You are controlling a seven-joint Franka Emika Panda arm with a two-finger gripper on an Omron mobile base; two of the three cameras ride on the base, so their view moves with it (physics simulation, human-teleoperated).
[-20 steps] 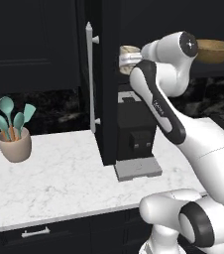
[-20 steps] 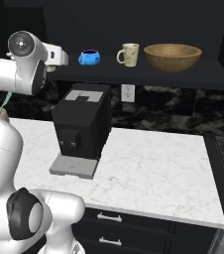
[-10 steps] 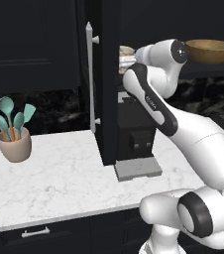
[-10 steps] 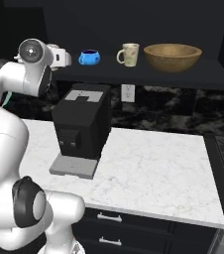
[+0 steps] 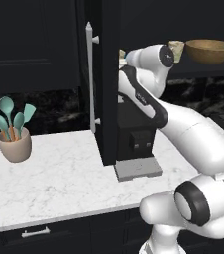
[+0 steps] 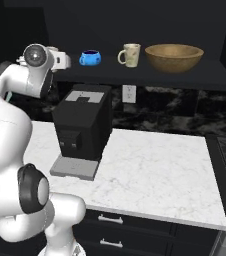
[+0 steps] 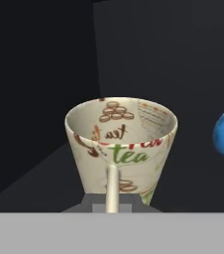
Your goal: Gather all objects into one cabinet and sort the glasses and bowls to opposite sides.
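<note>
Placing a cream cup printed with brown and green lettering at the left end of the black wall cabinet's dark shelf looks like the step in hand. In the hand view this cup stands upright right in front of the gripper, its slim handle pointing at the camera and running down between the two dark fingertips. Whether the pincer is clamped on that handle or has let go, I cannot tell; the tips sit close on either side of it.

Just to the cup's right on the same shelf sits the small glossy blue mug. Further right stands a second cream cup with a handle, and beyond it the wide brown wooden bowl. The cabinet's tall black door with its long silver bar handle stands open, edge-on to the left base camera.

So the cups and bowl are sorted, not interleaved. My judgement: the next move calls for freeing the hand from this cup, drawing straight back so the handle is not dragged, then leaving the blue mug and the second cup where they are.
</note>
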